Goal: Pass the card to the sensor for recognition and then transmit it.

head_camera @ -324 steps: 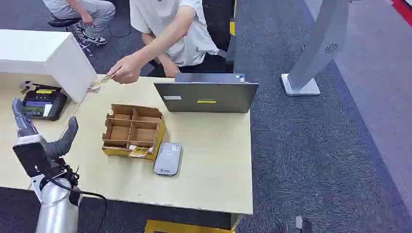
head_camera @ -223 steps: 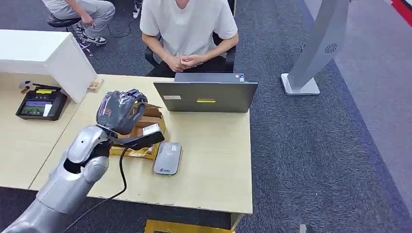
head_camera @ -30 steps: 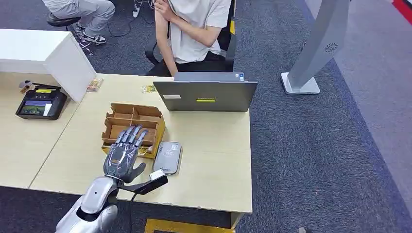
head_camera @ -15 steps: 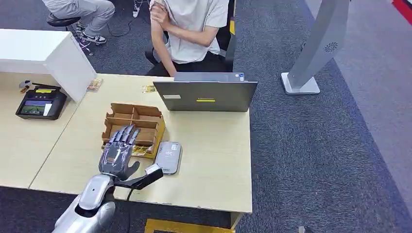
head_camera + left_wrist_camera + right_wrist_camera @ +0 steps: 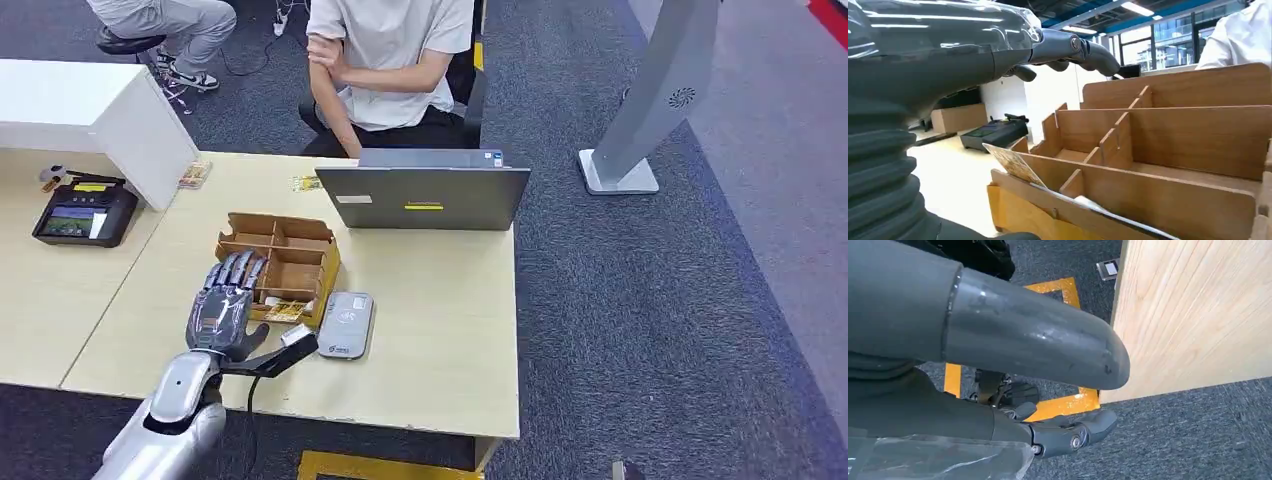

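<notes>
Left hand: the left hand [image 5: 224,312] hovers over the near left corner of the wooden divider box [image 5: 278,268], fingers stretched and apart, holding nothing.
Right hand: the right hand [image 5: 998,390] hangs beside the table edge above the carpet; its fingers look loosely extended and it holds nothing.
Cards: three in the head view. One card [image 5: 285,311] leans at the front wall of the box, one [image 5: 305,183] lies next to the laptop [image 5: 424,195], one [image 5: 194,174] by the white box [image 5: 95,110].
Sensor: one grey reader [image 5: 346,325], just right of the divider box.
Terminal: one black payment terminal [image 5: 84,212], far left.
People: two seated behind the table.
Left wrist view: it shows the box compartments and the patterned card [image 5: 1013,164] standing tilted over the front wall.
Surface: pale wooden table [image 5: 440,330], dark grey carpet [image 5: 650,300].
</notes>
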Motion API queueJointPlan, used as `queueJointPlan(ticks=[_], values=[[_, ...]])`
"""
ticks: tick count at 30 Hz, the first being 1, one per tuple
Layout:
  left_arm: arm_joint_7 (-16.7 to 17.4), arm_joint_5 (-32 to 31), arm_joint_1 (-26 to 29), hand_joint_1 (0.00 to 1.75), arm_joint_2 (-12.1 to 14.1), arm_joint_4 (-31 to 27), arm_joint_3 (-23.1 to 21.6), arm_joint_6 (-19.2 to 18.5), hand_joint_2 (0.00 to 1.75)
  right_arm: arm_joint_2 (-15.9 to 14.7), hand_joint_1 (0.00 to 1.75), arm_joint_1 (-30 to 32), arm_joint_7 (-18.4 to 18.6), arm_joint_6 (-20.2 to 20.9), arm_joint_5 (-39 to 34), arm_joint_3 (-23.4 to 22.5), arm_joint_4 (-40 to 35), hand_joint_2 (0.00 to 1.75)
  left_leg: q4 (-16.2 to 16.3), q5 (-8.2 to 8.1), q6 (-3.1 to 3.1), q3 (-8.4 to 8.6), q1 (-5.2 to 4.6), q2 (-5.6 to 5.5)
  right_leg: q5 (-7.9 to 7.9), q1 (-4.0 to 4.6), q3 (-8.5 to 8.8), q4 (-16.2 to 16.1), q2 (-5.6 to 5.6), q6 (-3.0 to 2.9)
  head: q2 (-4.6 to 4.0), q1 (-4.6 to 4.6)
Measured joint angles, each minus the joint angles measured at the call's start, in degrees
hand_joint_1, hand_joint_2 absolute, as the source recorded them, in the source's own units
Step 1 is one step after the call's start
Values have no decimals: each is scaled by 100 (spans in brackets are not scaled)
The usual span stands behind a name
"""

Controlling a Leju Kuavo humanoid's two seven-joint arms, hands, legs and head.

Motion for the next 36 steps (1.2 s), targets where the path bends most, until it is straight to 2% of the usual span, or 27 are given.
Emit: queueJointPlan(ticks=[5,20,36], values=[[-63,15,1,0,0,2,2,13,175,5,0,0,0,7,4,0,0,0,0,0,0,0,0,0,0,0,0,0,0,0,0,0],[-533,162,17,0,28,2,0,387,175,26,0,-32,-11,26,26,0,0,0,0,0,0,0,0,0,0,0,1,1,0,0,0,0],[-643,247,60,0,116,2,2,417,175,37,0,-63,-20,44,28,-2,2,0,0,0,0,-1,0,-1,0,0,1,1,-1,0,0,0]])
